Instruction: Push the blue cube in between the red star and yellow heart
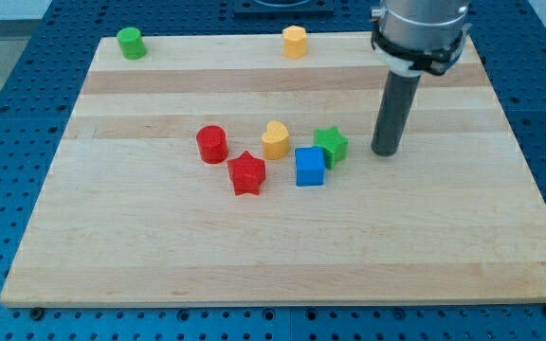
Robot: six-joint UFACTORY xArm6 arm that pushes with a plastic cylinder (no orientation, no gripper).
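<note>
The blue cube (309, 167) sits near the board's middle. The yellow heart (275, 140) is just up and left of it, nearly touching. The red star (246, 173) lies to the cube's left, with a gap between them. My tip (384, 152) rests on the board to the right of the cluster, a short way right of the green star (331, 147), which touches the cube's upper right corner.
A red cylinder (211, 144) stands left of the heart. A green cylinder (131, 44) is at the board's top left and a yellow block (295, 43) at the top centre. The wooden board (159, 256) lies on a blue perforated table.
</note>
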